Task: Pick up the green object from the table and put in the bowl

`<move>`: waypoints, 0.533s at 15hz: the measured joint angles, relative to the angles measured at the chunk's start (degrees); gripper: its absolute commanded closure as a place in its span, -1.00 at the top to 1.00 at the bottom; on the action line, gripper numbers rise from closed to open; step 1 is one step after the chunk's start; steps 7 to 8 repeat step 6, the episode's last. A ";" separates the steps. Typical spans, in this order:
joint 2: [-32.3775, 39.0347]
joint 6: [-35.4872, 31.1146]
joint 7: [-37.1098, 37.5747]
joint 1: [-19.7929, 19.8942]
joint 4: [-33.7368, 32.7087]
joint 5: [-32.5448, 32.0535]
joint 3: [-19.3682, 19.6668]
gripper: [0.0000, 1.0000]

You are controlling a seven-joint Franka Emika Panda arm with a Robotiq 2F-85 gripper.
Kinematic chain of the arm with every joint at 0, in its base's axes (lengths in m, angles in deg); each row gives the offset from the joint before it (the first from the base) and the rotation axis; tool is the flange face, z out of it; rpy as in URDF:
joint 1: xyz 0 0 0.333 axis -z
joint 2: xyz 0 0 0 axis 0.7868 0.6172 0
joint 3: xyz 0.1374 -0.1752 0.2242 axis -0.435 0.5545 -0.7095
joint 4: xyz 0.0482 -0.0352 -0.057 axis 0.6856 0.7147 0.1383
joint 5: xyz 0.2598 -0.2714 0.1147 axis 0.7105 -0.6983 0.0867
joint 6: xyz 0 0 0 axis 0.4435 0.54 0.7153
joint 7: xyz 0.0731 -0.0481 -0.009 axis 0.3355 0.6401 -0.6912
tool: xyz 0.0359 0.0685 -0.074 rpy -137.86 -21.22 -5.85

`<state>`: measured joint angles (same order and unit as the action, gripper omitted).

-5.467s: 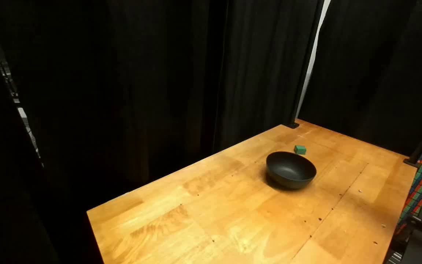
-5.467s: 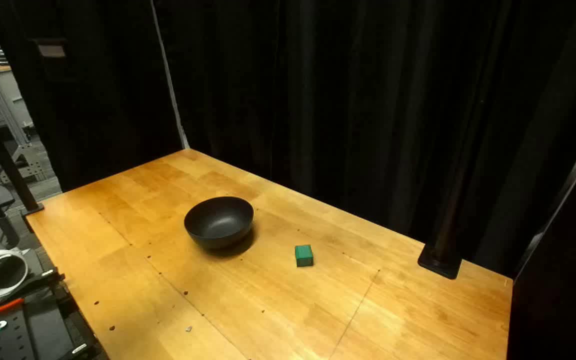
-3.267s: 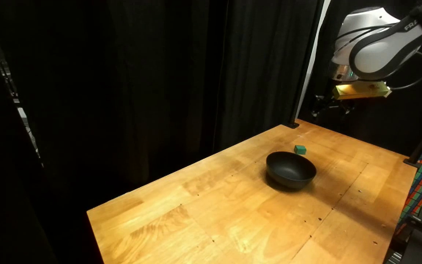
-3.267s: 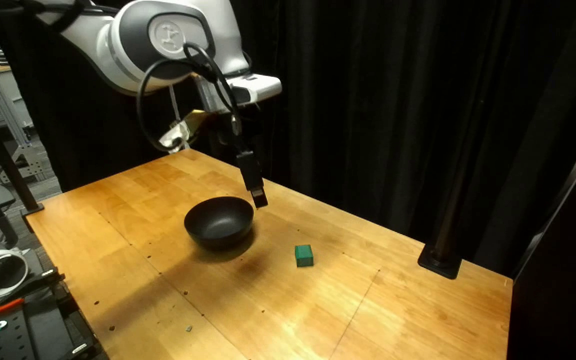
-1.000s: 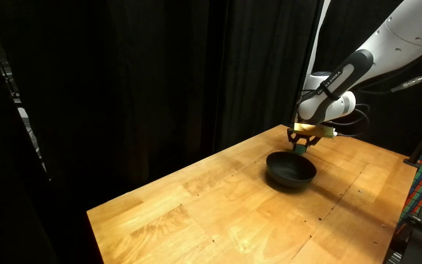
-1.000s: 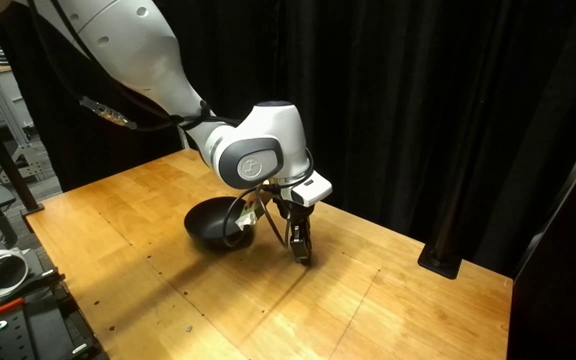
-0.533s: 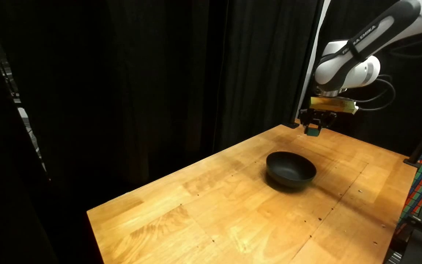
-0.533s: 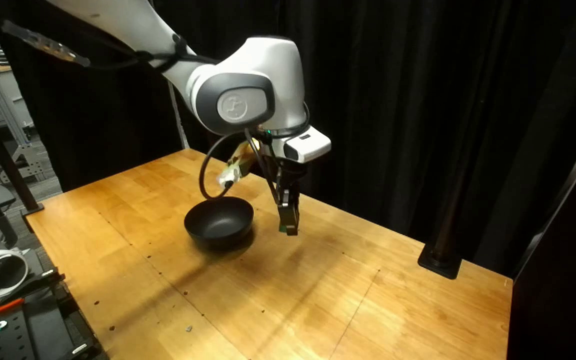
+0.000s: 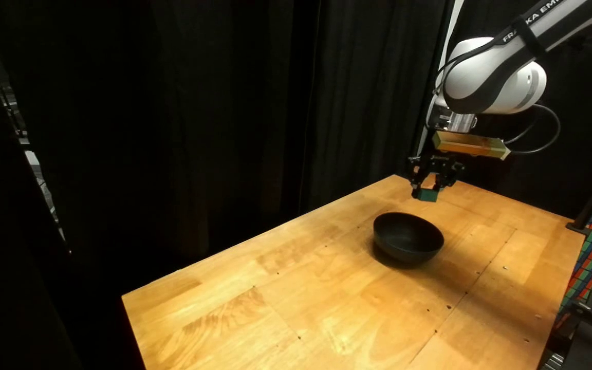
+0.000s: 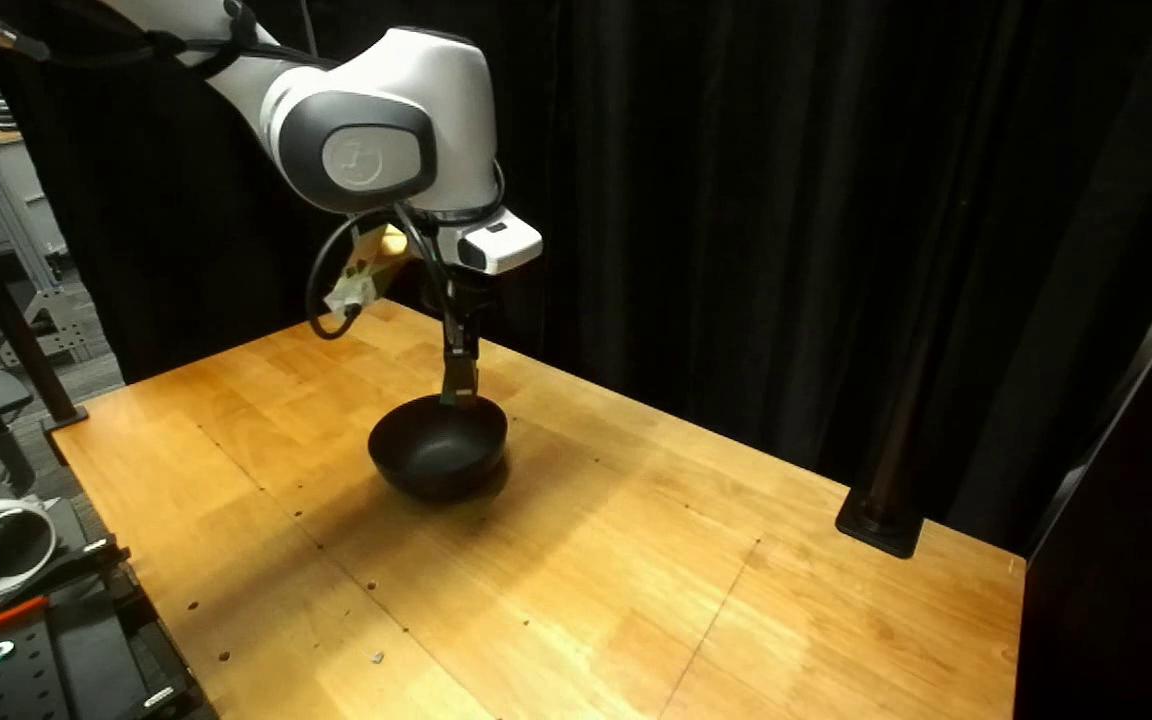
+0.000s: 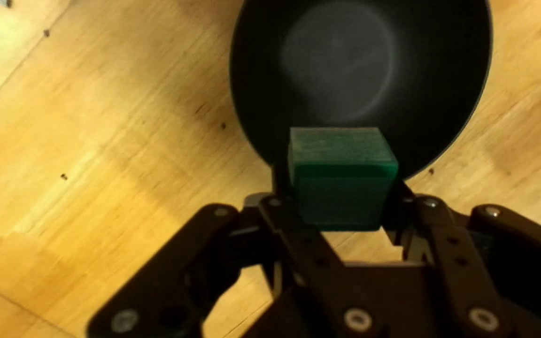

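The green object [image 11: 343, 192], a small block, is clamped between the dark fingers of my gripper [image 11: 341, 199] in the wrist view. An exterior view also shows the green object [image 9: 428, 195] hanging in the air from the gripper [image 9: 426, 193]. The black bowl [image 9: 408, 241] stands upright on the wooden table [image 9: 327, 303]. Seen from the wrist, the block overlaps the near rim of the bowl [image 11: 341, 61], whose visible floor is bare. In an exterior view the gripper tips [image 10: 459, 393] appear just above the rim of the bowl [image 10: 436, 460]; only a green sliver shows there.
A dark post base [image 10: 879, 525] is fixed at the table edge, and another post base [image 9: 577, 227] at a corner. Black curtains [image 10: 736, 250] hang behind the table. A small grey bit [image 10: 377, 657] lies on the tabletop. A black cart [image 10: 46, 640] adjoins one side.
A second ago the gripper was down at the table around the green block. It has since lifted the block and carried it across to the bowl. The bowl has stayed put.
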<state>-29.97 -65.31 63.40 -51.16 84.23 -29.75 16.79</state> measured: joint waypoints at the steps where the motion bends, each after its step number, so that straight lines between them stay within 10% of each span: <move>1: -0.04 0.00 -0.26 -0.26 0.73 0.40 -1.03 0.56; 4: -0.10 1.92 -1.83 -0.64 1.93 1.82 -3.14 0.98; 8: -0.95 8.41 -4.80 -0.38 1.57 3.31 -3.37 1.00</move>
